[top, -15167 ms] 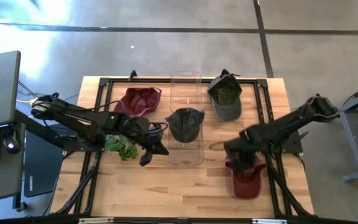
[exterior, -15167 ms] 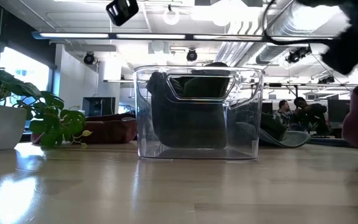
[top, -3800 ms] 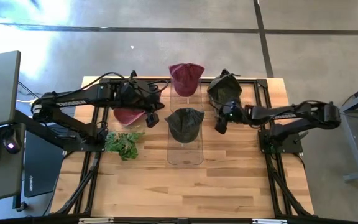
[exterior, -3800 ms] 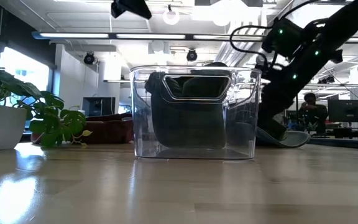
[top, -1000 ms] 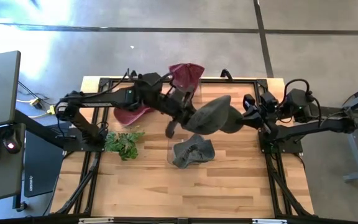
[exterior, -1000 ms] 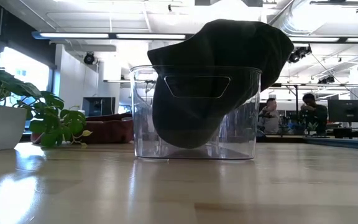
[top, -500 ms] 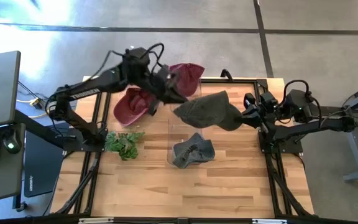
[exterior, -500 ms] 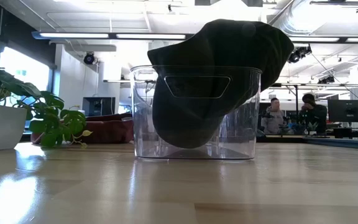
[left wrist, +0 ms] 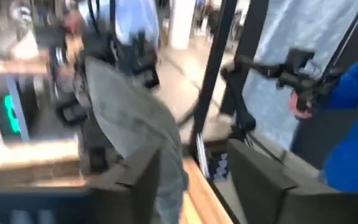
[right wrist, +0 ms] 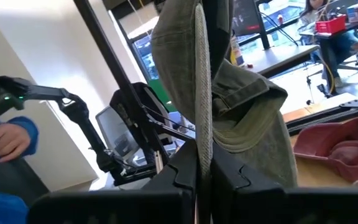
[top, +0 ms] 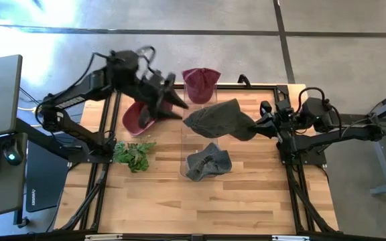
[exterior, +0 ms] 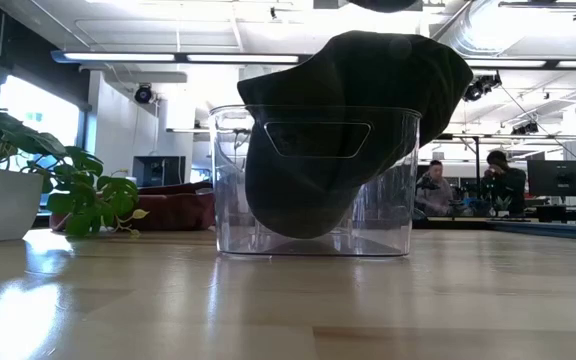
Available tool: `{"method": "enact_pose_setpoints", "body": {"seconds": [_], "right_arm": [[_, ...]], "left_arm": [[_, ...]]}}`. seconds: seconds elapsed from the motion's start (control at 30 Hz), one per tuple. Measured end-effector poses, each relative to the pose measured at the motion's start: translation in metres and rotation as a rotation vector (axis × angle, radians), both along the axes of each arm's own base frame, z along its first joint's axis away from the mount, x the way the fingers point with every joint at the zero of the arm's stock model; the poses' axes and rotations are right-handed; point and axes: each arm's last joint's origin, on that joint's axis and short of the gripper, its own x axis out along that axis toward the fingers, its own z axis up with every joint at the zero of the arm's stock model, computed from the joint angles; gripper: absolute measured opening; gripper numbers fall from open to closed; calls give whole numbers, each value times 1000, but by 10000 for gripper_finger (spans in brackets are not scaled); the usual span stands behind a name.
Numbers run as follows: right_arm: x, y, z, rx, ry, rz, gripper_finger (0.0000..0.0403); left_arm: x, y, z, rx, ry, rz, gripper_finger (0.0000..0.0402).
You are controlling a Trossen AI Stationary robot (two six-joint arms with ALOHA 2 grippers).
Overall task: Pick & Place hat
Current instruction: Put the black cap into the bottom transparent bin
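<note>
The green hat is held up over the clear bin by the right gripper, pinched shut on it. It was held from both sides a second ago. Now the left gripper has been opened and pulled back. Another hold by the left gripper likely comes next.

- The left arm is made of dark, slim black links joined by bulkier joint housings, with a thin black cable looping above its wrist.
- The right arm is likewise black, with a rounded joint housing and a cable loop near its wrist.
- The right end effector has two flat, angular black fingers.
</note>
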Motion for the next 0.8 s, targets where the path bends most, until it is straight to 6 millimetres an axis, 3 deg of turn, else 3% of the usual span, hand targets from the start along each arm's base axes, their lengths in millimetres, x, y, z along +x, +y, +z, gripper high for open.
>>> {"method": "enact_pose_setpoints", "body": {"seconds": [0.13, 0.27, 0.47, 0.6, 0.7, 0.8], "right_arm": [[4, 0, -2, -16, 12, -2, 6], [5, 0, -2, -9, 17, -1, 12], [5, 0, -2, -10, 16, -6, 12], [5, 0, -2, -16, 14, -8, 6], [5, 0, -2, -14, 15, -8, 14], [5, 0, -2, -14, 15, -8, 20]], "left_arm": [[12, -4, -20, -12, 170, 155, 258], [10, -6, -31, -86, 316, 272, 288], [14, -18, -34, -162, 357, 90, 291], [28, -25, -35, -138, 312, 106, 291], [51, -28, -37, -140, 233, 90, 286], [55, -31, -34, -158, 189, 55, 263]]}}
